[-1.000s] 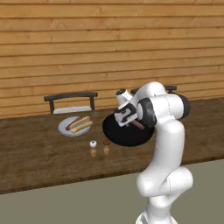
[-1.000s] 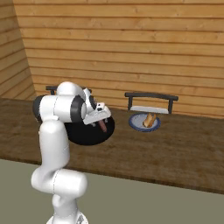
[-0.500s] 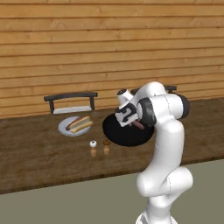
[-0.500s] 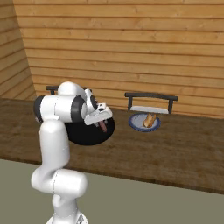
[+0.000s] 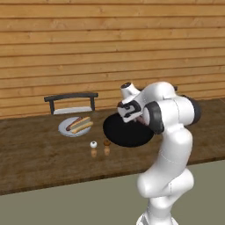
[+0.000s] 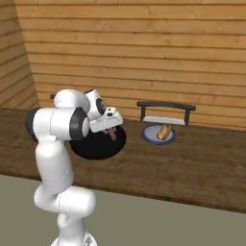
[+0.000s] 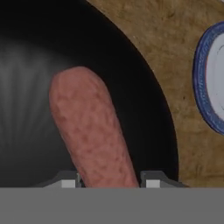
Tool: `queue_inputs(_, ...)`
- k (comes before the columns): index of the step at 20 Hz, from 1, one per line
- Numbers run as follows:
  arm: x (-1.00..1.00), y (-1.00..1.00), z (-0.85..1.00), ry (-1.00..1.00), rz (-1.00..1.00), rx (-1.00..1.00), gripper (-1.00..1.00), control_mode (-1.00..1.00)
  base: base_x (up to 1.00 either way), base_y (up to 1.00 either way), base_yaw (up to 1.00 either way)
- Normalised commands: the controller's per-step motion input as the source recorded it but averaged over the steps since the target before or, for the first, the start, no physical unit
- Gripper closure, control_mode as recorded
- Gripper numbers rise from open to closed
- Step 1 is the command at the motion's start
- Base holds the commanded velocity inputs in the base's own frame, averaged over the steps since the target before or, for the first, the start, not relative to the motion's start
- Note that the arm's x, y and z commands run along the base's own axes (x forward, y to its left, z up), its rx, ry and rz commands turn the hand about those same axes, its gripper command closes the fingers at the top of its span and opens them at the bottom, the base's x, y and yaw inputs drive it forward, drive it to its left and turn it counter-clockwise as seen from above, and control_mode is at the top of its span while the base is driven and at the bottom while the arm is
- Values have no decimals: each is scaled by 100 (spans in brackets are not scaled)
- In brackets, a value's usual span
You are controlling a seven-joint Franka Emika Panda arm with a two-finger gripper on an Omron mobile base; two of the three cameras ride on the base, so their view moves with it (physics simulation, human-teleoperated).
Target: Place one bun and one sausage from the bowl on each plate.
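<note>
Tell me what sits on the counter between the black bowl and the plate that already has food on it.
In the left base view, two small shakers stand between the bowl and the plate, slightly nearer the camera.

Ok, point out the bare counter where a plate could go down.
Bare wood lies left of the filled plate, along the front edge of the counter before the two shakers, and right of the other, blue-rimmed plate as the right base view shows it. Crowded: the stretch between the rack, the plate, the shakers and the black bowl.
</note>
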Motion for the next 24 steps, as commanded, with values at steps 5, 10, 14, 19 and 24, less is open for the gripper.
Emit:
queue_inputs(5, 9, -19, 100, 0, -9, 2, 100, -100, 0, 0, 0)
queue_inputs(10, 50, -58, 64, 9, -11, 0, 100, -100, 0, 0, 0)
queue_inputs(14, 85, -74, 0, 12, -8, 0, 100, -100, 0, 0, 0)
queue_inputs(19, 65, -70, -9, 5, -6, 0, 100, -100, 0, 0, 0)
queue_inputs(24, 29, -75, -42, 9, -4, 0, 100, -100, 0, 0, 0)
